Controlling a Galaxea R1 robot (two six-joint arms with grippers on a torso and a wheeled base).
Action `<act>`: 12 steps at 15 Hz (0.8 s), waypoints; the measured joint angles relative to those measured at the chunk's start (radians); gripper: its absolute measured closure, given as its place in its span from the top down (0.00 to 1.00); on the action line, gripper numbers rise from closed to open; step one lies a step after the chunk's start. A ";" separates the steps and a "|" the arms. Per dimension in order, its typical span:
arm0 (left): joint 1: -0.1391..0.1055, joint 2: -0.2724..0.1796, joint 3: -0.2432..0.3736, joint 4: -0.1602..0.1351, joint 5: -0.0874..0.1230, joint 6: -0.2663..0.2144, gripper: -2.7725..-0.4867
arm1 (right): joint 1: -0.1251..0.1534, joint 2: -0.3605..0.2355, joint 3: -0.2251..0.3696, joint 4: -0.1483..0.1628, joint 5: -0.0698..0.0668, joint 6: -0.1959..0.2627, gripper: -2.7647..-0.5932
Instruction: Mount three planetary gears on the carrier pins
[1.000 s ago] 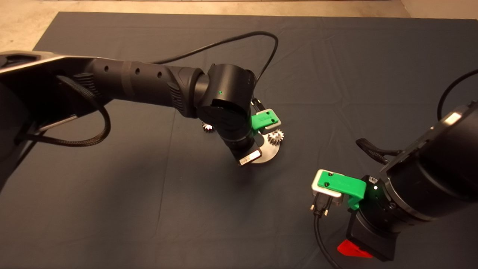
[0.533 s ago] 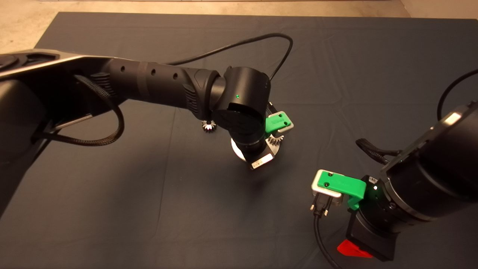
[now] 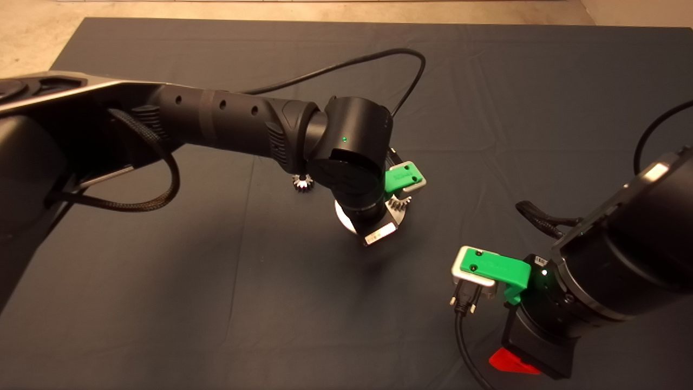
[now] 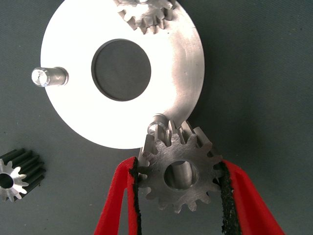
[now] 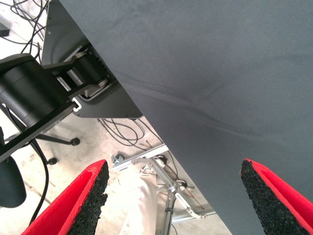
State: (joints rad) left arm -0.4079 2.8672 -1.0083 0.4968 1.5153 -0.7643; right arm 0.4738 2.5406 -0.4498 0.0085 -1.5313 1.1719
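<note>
The round silver disc (image 4: 73, 112) lies on the mat under my left wrist and shows partly in the head view (image 3: 342, 214). One planetary gear (image 4: 146, 14) sits on a carrier pin at the disc's edge; it also shows in the head view (image 3: 399, 204). A second pin (image 4: 46, 77) stands bare. My left gripper (image 4: 178, 170) is shut on a second gear (image 4: 161, 186), held flat just above and beside the third pin (image 4: 157, 121). A third gear (image 4: 17, 174) lies loose on the mat, left of the disc in the head view (image 3: 302, 183). My right gripper (image 5: 176, 196) is open and empty.
The right arm waits at the lower right of the mat (image 3: 509, 360); its wrist view looks past the mat's edge at cables and a stand on the floor (image 5: 29, 98). A black cable (image 3: 352, 62) loops over the mat behind the left wrist.
The left arm moved right and over the disc with the gear between one second and half a second ago; since then it has barely moved. The right arm has not moved.
</note>
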 joint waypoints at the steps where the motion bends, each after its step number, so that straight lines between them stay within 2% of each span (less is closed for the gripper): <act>1: 0.000 -0.009 0.000 0.000 -0.007 0.000 0.10 | 0.000 0.000 0.000 0.000 0.000 0.000 0.65; 5: 0.000 -0.039 0.000 0.000 -0.019 0.018 0.10 | 0.000 0.000 0.000 0.000 0.000 0.000 0.65; 8: 0.000 -0.039 0.000 0.000 -0.032 0.019 0.10 | 0.000 0.000 0.000 0.000 0.000 0.000 0.65; 12: 0.000 -0.034 0.000 0.000 -0.039 0.019 0.10 | 0.000 0.000 0.000 0.000 0.000 0.000 0.65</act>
State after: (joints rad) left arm -0.4074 2.8336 -1.0083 0.4968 1.4763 -0.7455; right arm 0.4734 2.5406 -0.4498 0.0085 -1.5316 1.1719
